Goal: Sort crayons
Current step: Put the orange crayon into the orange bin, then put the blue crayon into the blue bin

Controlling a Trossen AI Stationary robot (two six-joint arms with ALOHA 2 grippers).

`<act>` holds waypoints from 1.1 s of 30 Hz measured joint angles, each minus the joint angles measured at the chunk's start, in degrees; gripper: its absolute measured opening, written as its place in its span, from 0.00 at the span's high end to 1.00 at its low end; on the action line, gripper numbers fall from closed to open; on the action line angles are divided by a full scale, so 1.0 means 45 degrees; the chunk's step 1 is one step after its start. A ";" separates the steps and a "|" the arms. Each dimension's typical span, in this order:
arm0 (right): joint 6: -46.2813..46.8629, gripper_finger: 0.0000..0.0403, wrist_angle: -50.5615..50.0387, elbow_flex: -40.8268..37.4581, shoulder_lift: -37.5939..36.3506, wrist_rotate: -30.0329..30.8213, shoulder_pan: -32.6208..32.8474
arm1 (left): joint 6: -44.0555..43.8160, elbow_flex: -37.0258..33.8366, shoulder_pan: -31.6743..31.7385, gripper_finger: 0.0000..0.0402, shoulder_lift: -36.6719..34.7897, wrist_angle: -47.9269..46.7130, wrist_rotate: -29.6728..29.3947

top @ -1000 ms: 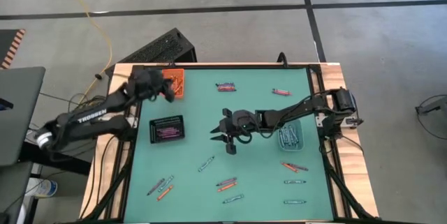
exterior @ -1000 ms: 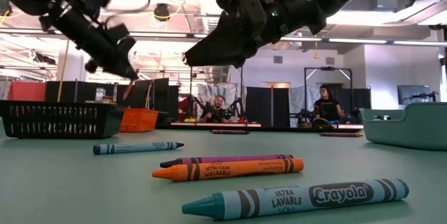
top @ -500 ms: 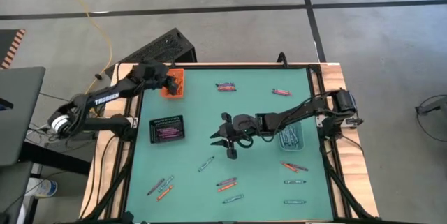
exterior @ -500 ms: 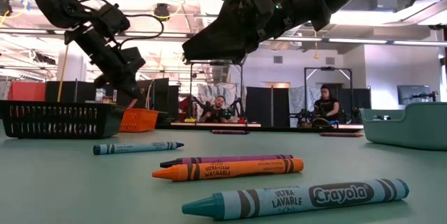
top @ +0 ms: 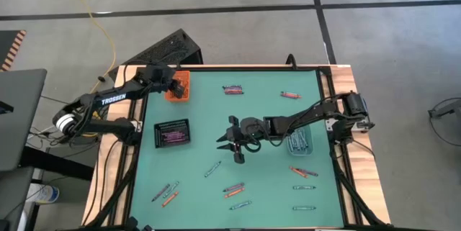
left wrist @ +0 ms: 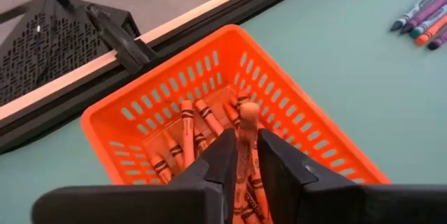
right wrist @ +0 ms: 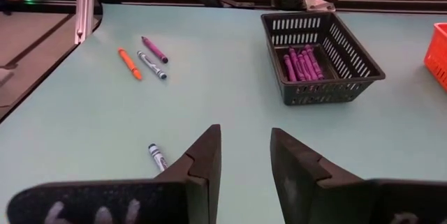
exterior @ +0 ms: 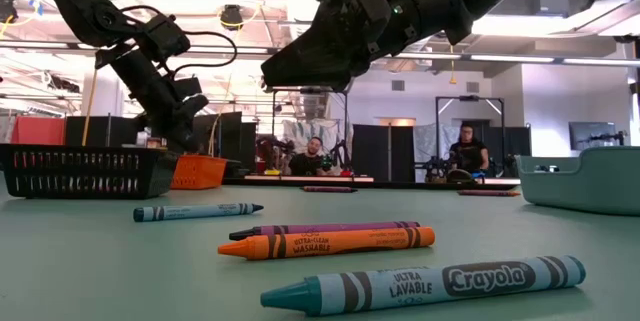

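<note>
My left end effector (left wrist: 246, 155) has swung over the orange tray (left wrist: 133, 123) and its fingers are easing off the orange crayon (left wrist: 245, 151), so this one is nearly sorted. My right end effector (right wrist: 242, 155) hangs open and empty over the tabletop (top: 266, 173), above loose crayons.

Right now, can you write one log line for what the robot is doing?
left gripper: over orange tray, orange crayon between fingers | right gripper: open, mid-table, empty | step: dropping crayon
</note>
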 joint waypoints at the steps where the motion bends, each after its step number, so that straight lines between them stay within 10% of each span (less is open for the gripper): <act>1: 0.0000 0.71 -0.0007 0.0000 0.0000 0.0002 -0.0002 | -0.0003 0.0000 0.0000 0.87 0.0000 -0.0015 0.0011; 11: -0.0237 0.71 -0.1544 -0.0017 -0.0334 0.0002 -0.0004 | 0.0421 0.1051 0.0000 0.74 -0.1121 -0.2127 -0.0605; 18: -0.0338 0.71 -0.4522 0.0009 -0.2225 0.0024 0.0244 | -0.0802 0.0763 -0.1504 0.73 -0.3616 -0.2538 0.3155; 23: -0.0340 0.71 -0.5784 0.0005 -0.3293 0.0203 0.1282 | -0.2931 -0.1382 -0.5223 0.73 -0.5118 0.1409 0.4450; 33: -0.1450 0.71 -0.4950 0.0000 -0.1790 0.0562 0.3678 | -0.1134 -0.2984 -1.3664 0.73 -0.4643 0.7777 0.1529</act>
